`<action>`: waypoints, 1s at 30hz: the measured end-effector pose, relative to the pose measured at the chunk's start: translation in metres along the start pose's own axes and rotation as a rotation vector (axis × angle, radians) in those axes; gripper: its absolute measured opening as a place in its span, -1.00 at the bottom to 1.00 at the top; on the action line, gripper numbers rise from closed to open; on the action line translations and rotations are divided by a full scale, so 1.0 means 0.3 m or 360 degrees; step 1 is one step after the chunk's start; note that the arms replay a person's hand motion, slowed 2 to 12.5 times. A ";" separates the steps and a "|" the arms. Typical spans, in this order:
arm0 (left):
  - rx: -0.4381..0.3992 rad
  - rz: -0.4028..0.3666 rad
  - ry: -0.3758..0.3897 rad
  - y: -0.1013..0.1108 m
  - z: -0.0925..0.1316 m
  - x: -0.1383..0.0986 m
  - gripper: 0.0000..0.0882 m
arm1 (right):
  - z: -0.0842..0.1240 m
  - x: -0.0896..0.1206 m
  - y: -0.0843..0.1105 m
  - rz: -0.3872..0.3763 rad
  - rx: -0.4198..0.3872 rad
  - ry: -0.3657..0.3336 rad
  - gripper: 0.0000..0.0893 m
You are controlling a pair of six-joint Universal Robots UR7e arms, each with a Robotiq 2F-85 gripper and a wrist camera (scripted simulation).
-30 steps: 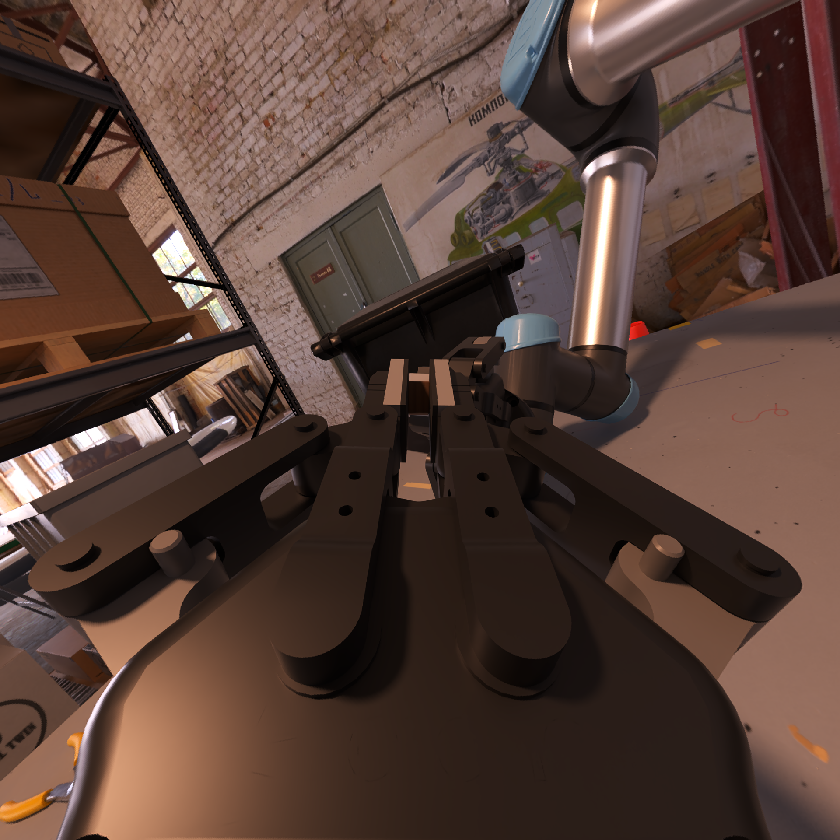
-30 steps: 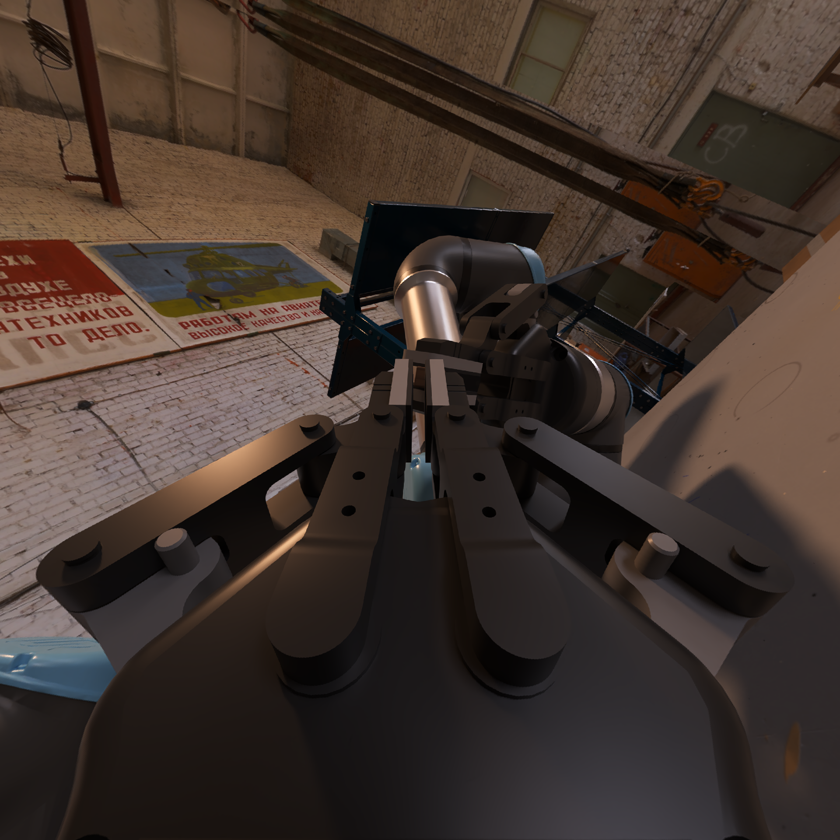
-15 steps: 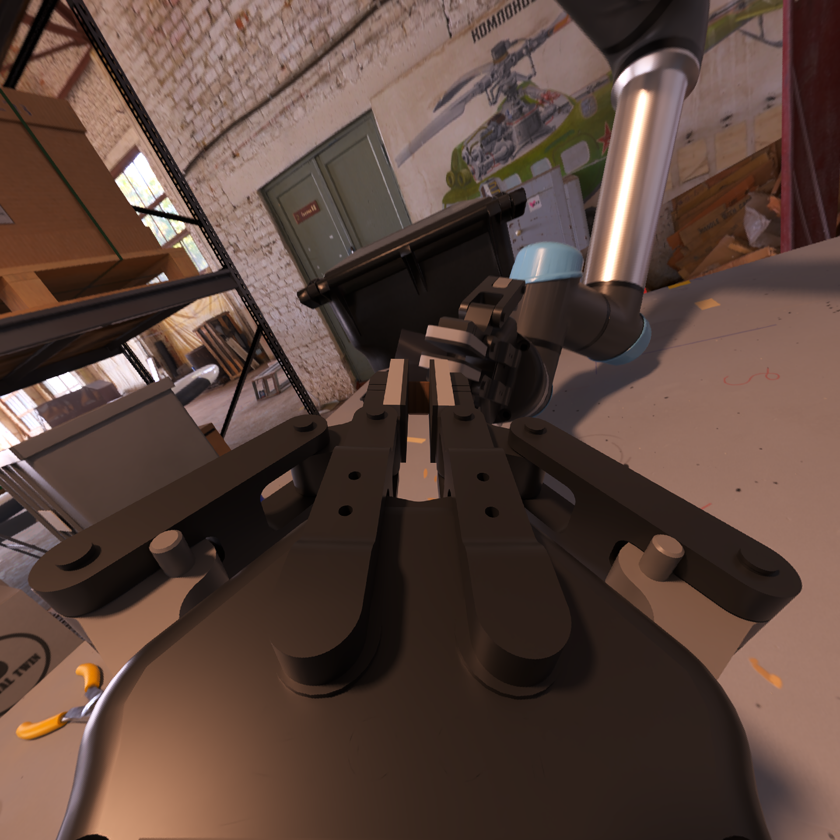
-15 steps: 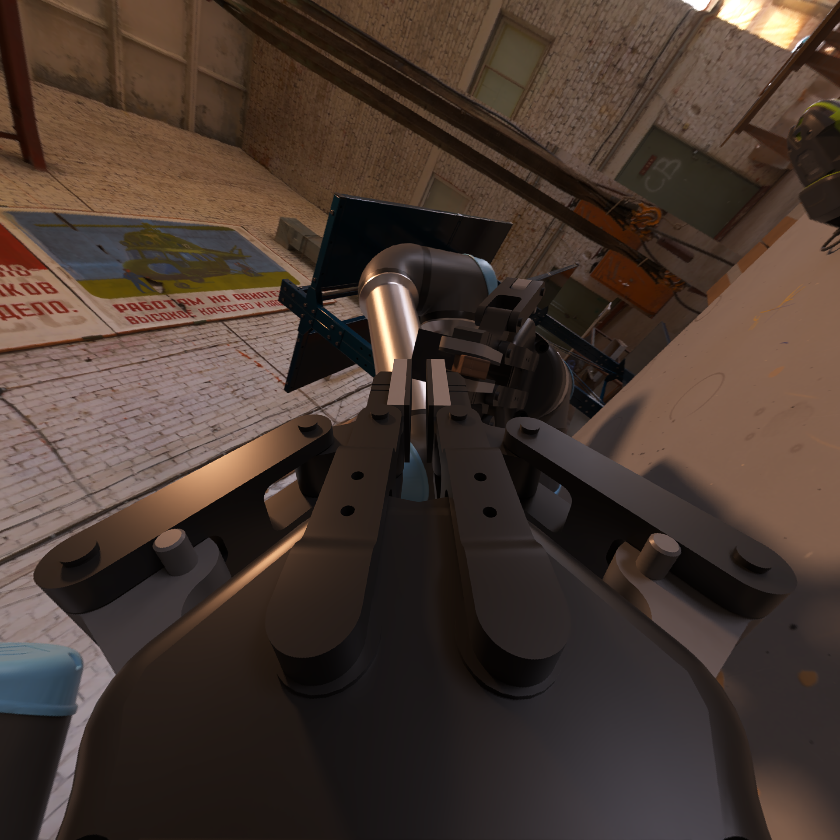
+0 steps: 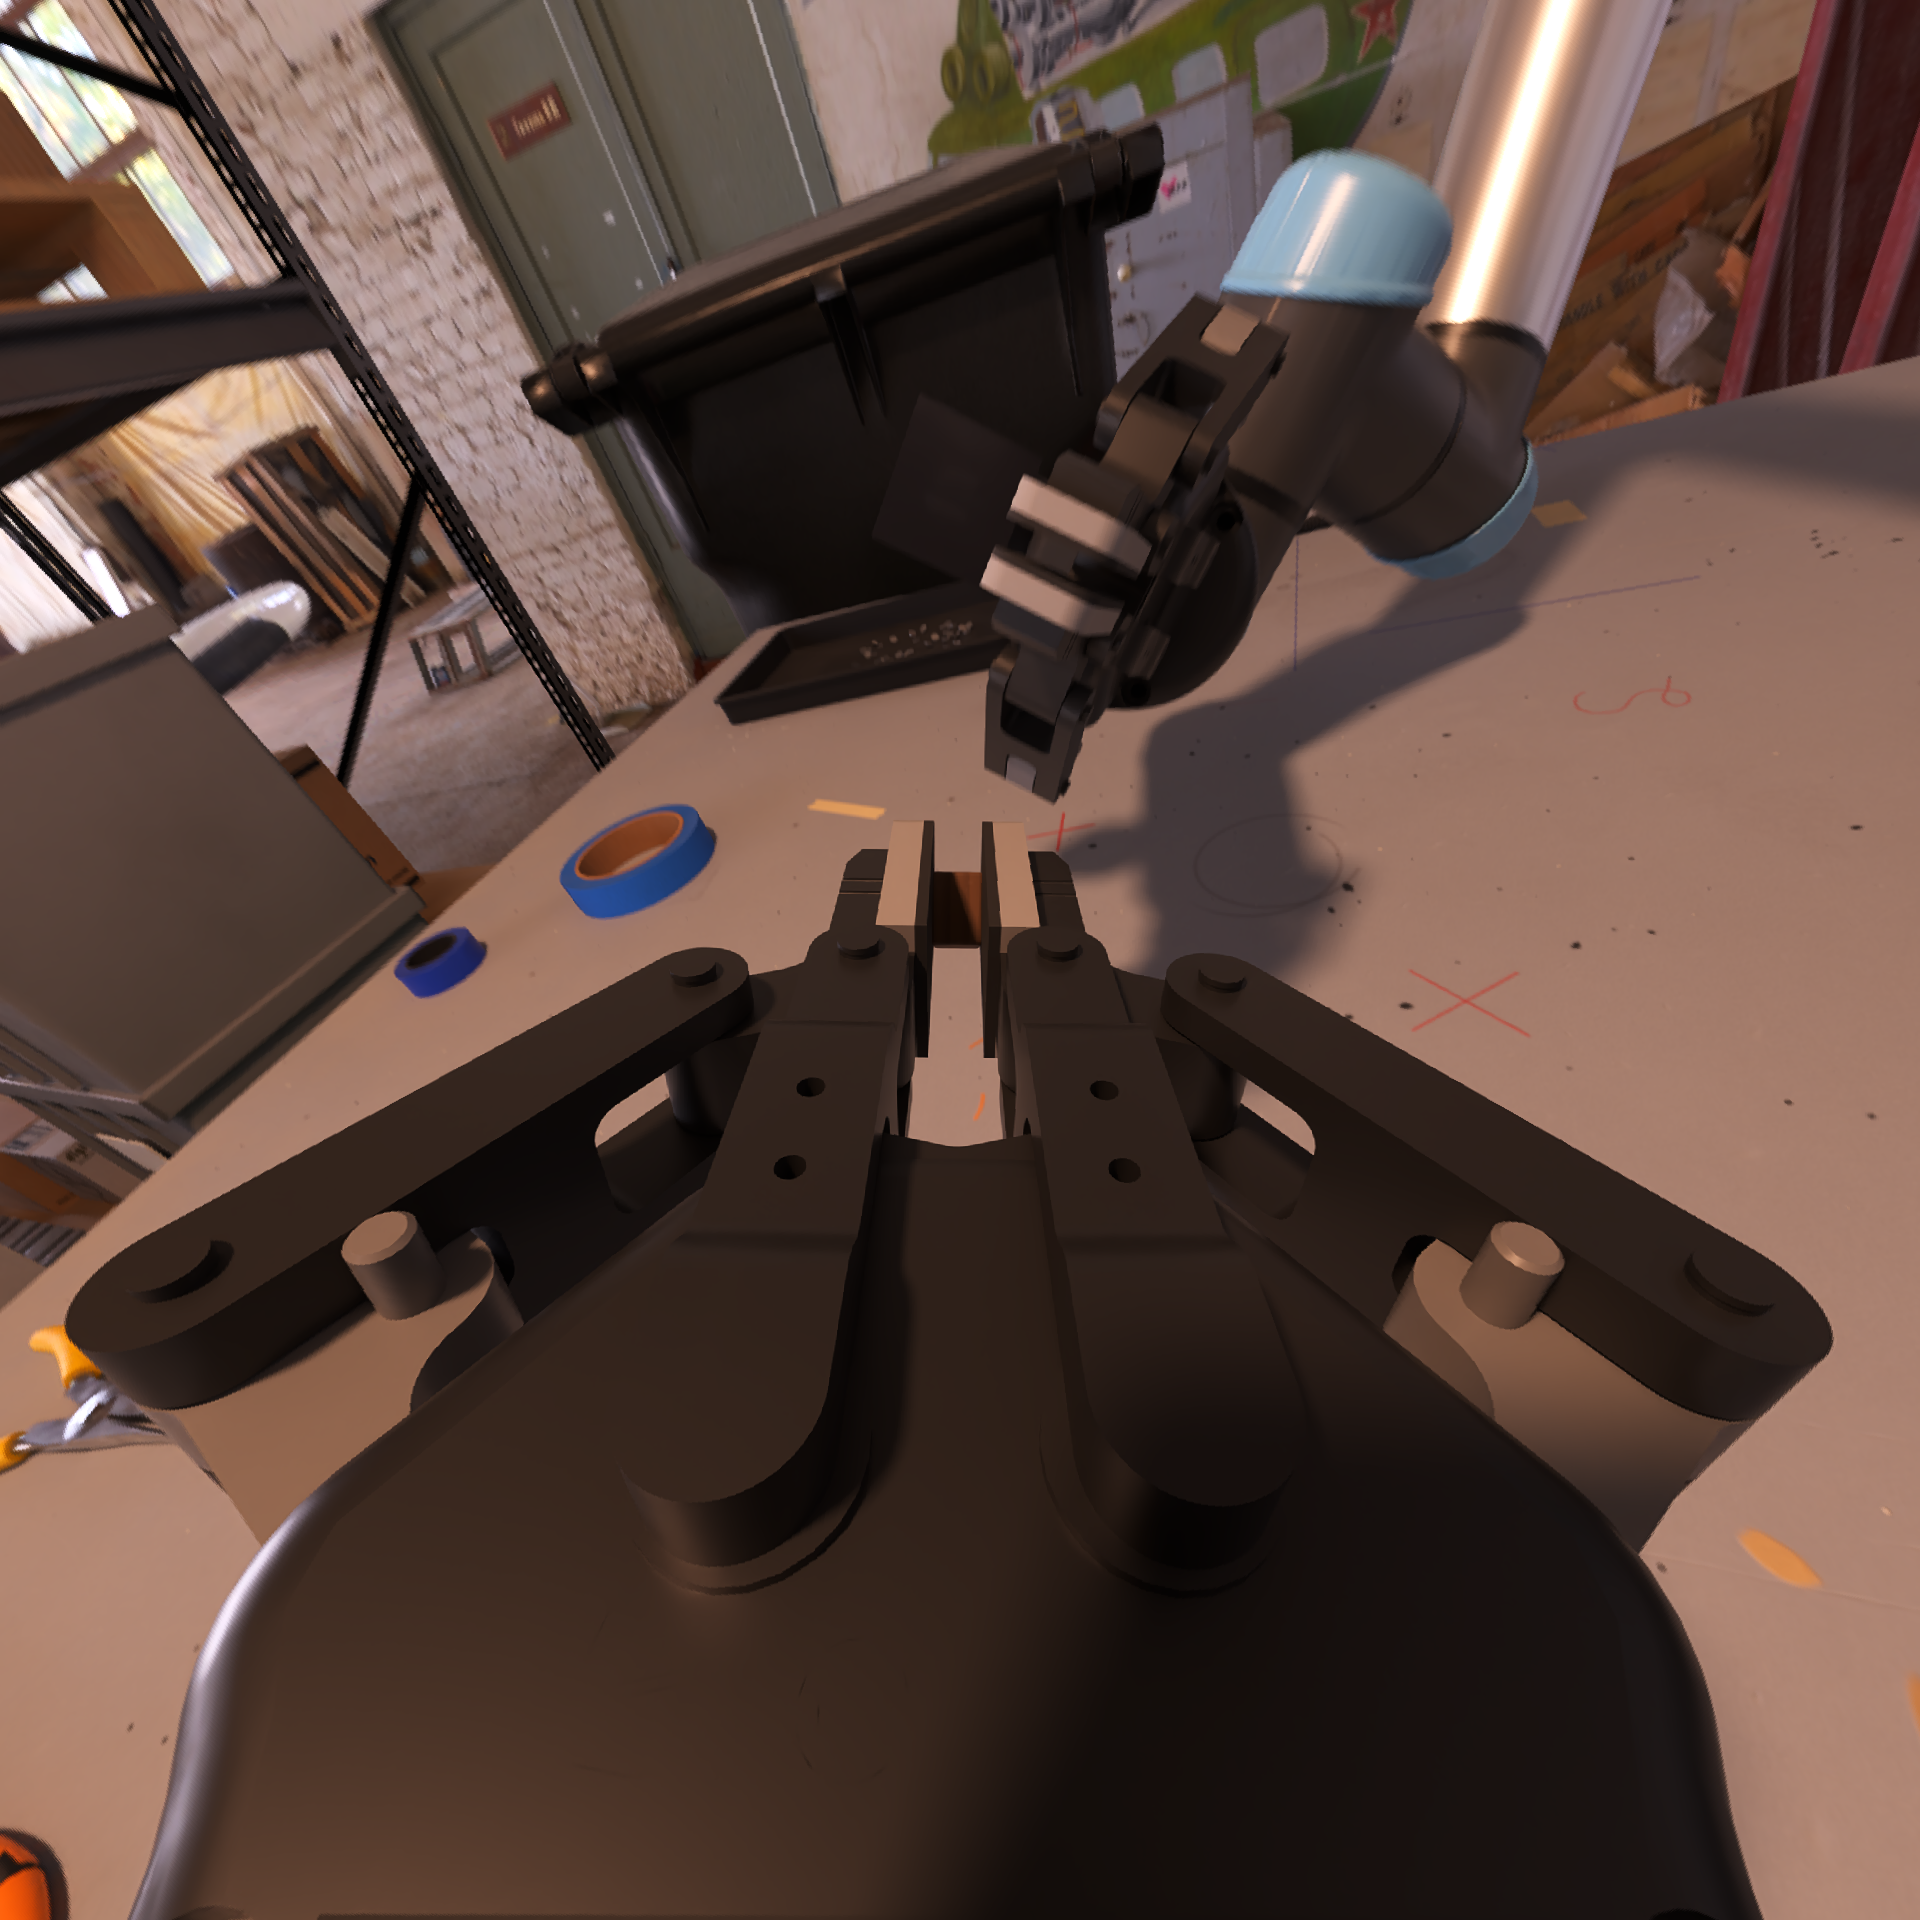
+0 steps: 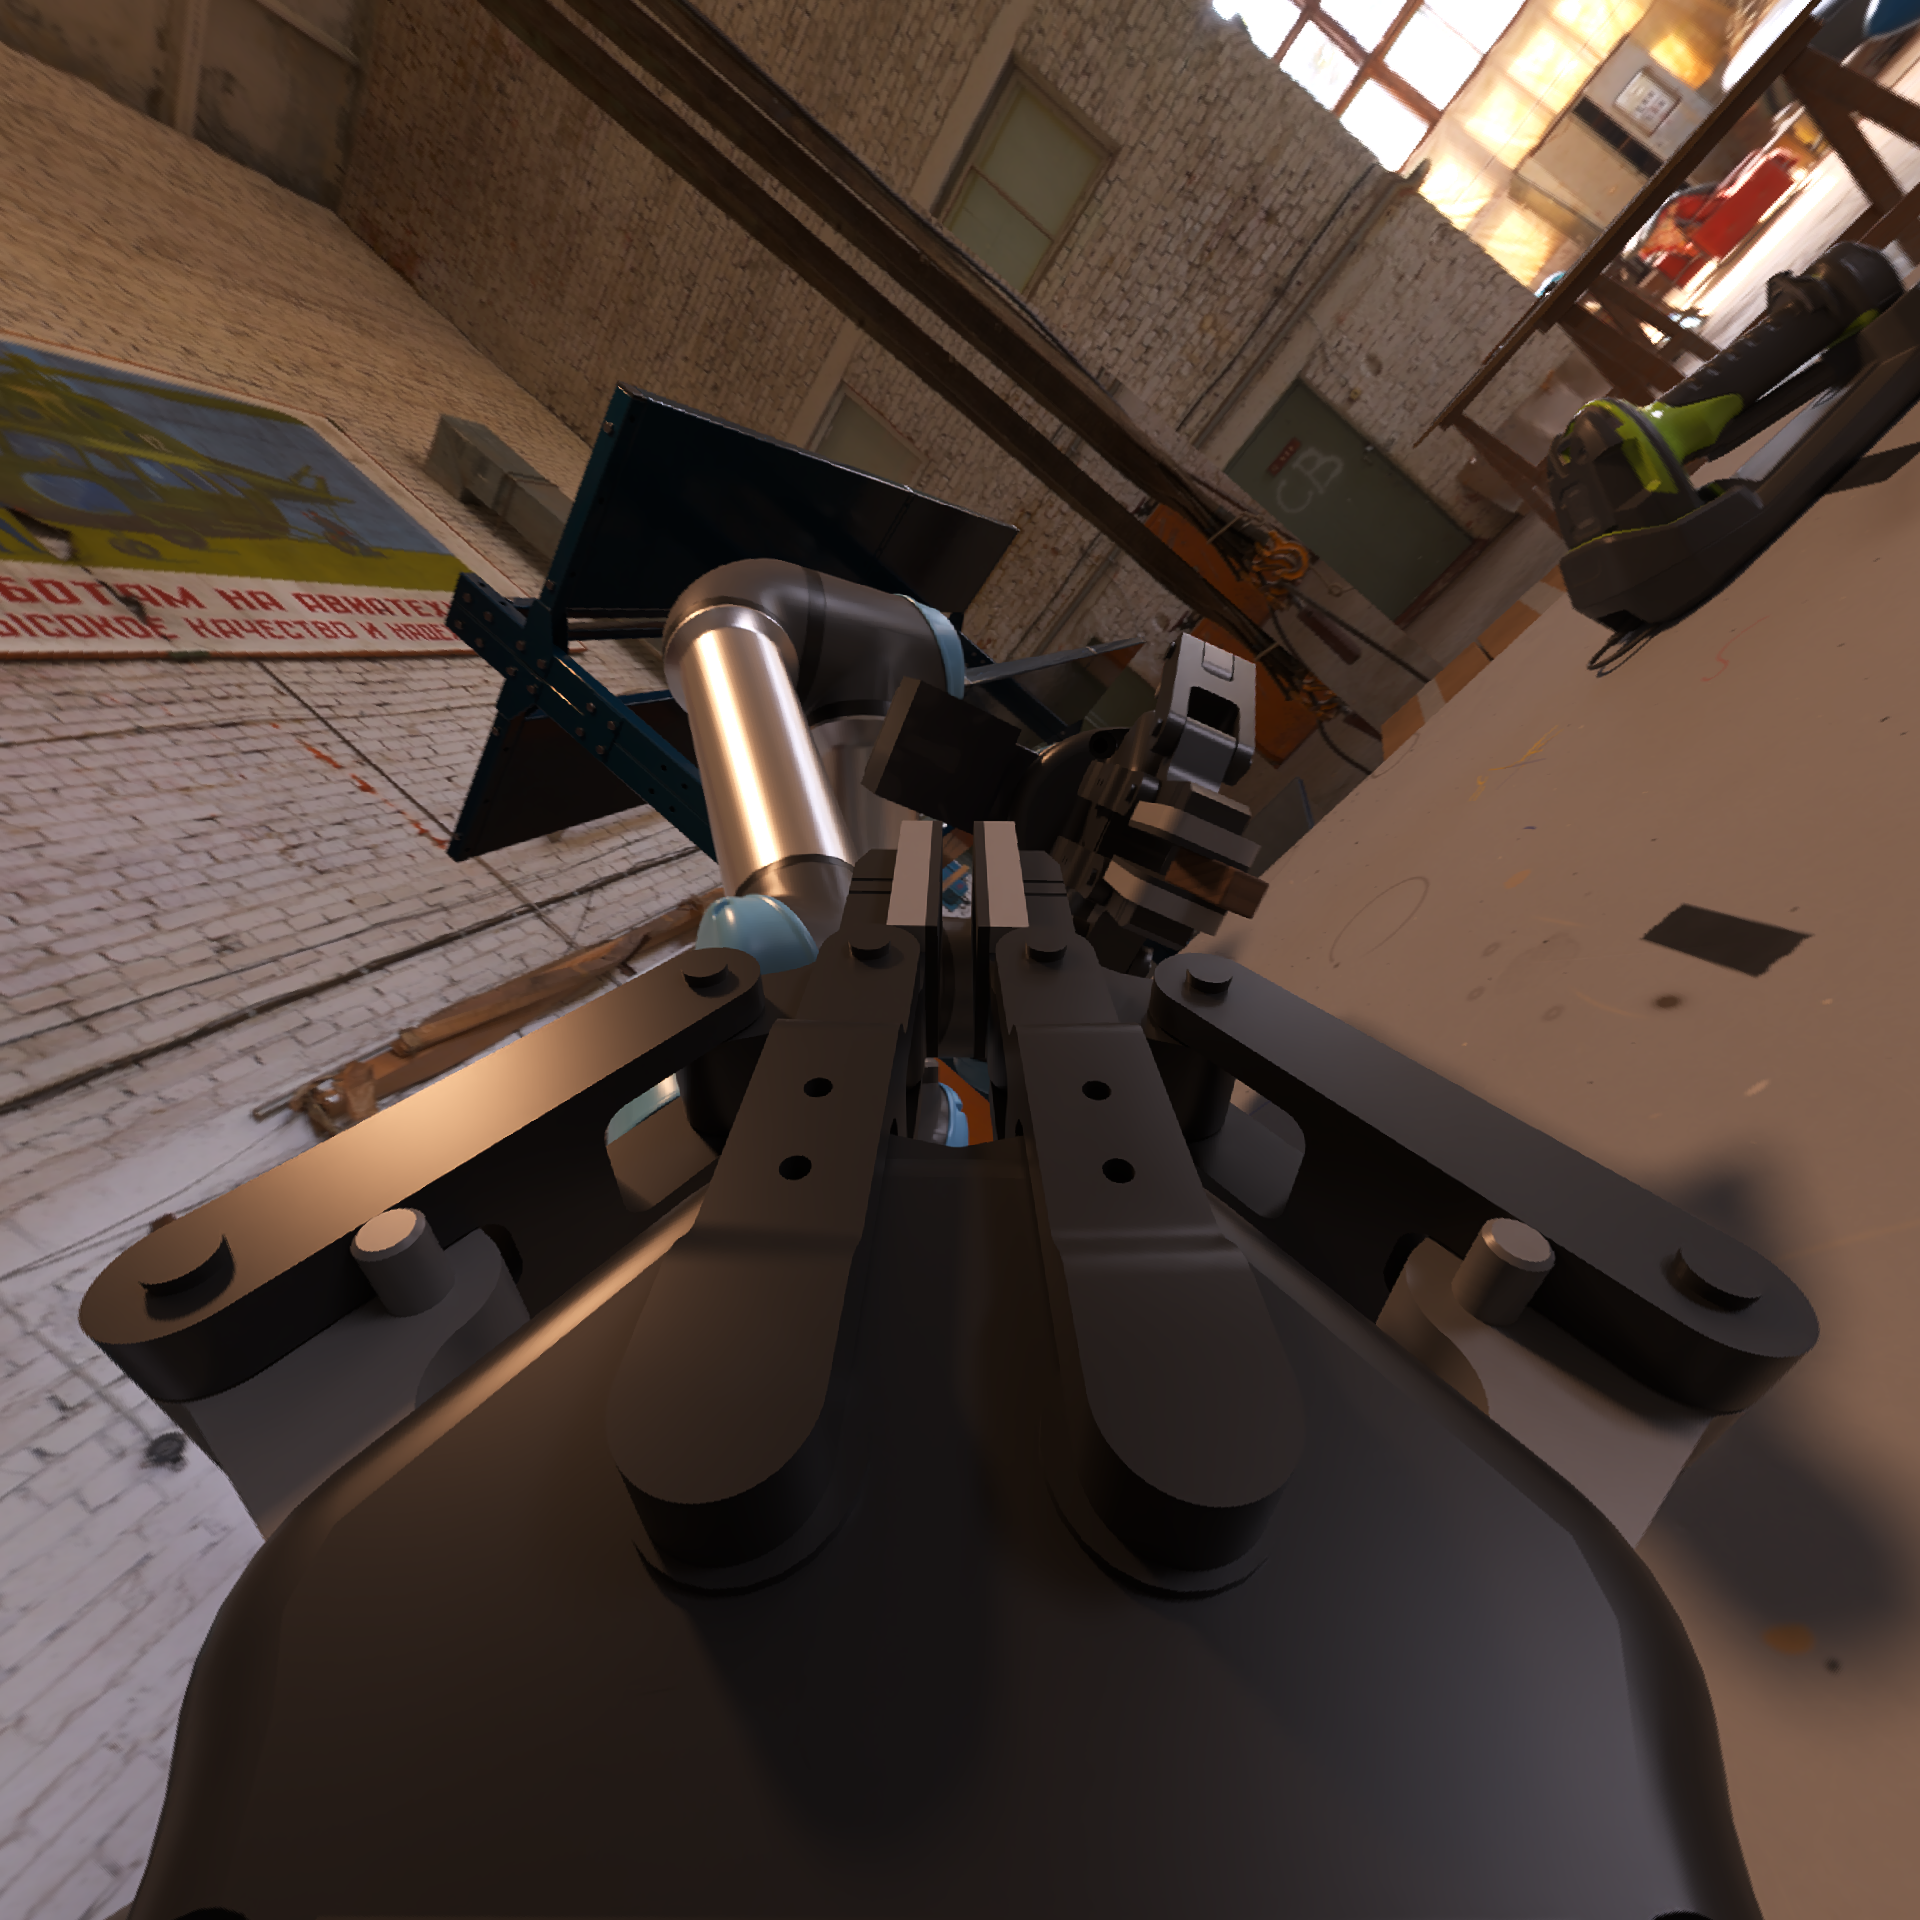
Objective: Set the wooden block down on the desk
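Note:
My left gripper (image 5: 958, 878) is shut on the wooden block (image 5: 958, 906), a small brown piece that shows between the pale pads. It is held above the grey desk (image 5: 1507, 831), tilted down toward it. From the right wrist view the left gripper (image 6: 1174, 862) shows with the block (image 6: 1236, 888) sticking out of it, close to the desk (image 6: 1558, 810). My right gripper (image 6: 957, 873) has its pads nearly together with nothing between them. It also hangs just beyond the left fingertips in the left wrist view (image 5: 1055, 556).
A black bin (image 5: 883, 395) and a shallow black tray (image 5: 831, 665) stand at the desk's far edge. Two blue tape rolls (image 5: 636, 857) (image 5: 440, 961) lie to the left and yellow-handled pliers (image 5: 42, 1392) at the near left. A green-black power tool (image 6: 1714, 436) sits far right.
My left gripper has tilted down toward the desk with the block still in it. The right gripper has drawn apart from it, from almost touching to a short way off.

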State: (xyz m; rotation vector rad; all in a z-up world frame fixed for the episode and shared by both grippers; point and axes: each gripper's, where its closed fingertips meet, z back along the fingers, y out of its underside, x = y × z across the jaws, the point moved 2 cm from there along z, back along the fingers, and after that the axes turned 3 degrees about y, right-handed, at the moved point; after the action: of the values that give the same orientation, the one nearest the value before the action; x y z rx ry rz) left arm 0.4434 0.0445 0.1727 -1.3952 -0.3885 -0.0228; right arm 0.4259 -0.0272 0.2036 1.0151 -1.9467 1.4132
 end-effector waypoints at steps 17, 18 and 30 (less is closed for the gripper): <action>0.0389 0.0159 0.0170 0.159 -0.047 -0.011 -0.82 | 0.053 0.040 0.026 0.0198 0.0015 0.0151 -0.88; 0.0406 0.0161 0.0182 0.167 -0.051 -0.013 -0.82 | 0.056 0.042 0.027 0.0205 0.0015 0.0156 -0.88; 0.0547 0.0136 0.0314 0.239 -0.099 -0.032 -0.82 | 0.088 0.063 0.044 0.0274 0.0004 0.0221 -0.86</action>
State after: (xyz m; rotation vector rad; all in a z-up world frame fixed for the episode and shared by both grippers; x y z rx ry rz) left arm 0.4592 0.0272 0.0981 -1.0575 -0.1582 -0.0224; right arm 0.4047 -0.0550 0.2023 0.7435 -1.9684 1.5360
